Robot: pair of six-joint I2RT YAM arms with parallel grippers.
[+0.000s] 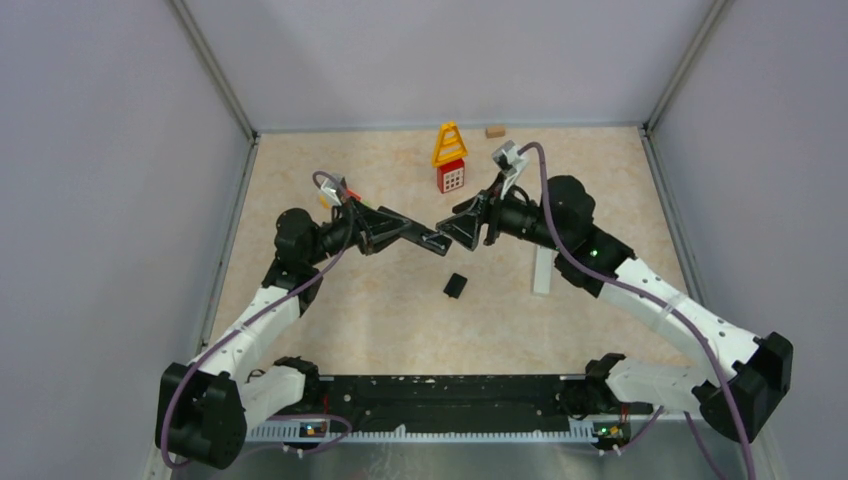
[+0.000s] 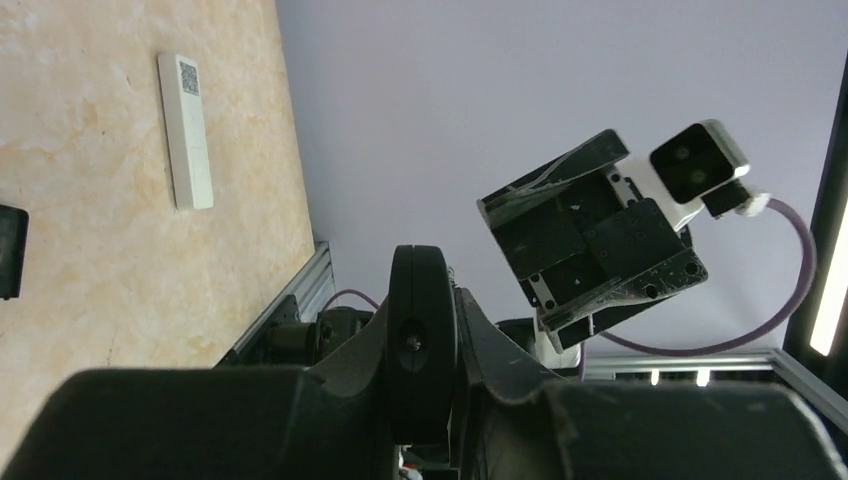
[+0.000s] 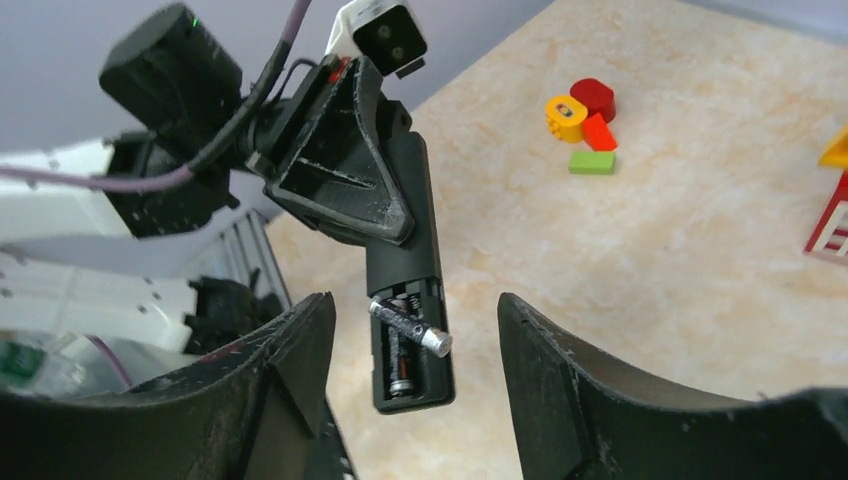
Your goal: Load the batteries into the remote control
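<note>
My left gripper (image 1: 405,232) is shut on a black remote control (image 1: 432,242) and holds it in the air over the middle of the table. In the right wrist view the remote control (image 3: 405,250) hangs with its battery bay open. One dark battery (image 3: 400,368) sits in the bay. A second battery (image 3: 412,325) with a silvery end lies crooked across the bay, sticking out. My right gripper (image 3: 415,305) is open around the remote's lower end, its fingers (image 3: 295,345) apart from it. The left wrist view shows the remote (image 2: 422,340) end-on between the jaws.
A black battery cover (image 1: 455,285) lies on the table below the grippers. A white remote (image 1: 542,270) lies to the right. A yellow and red toy (image 1: 450,160) and a small wooden block (image 1: 494,131) stand at the back. Coloured blocks (image 3: 585,125) lie at the left. Walls enclose three sides.
</note>
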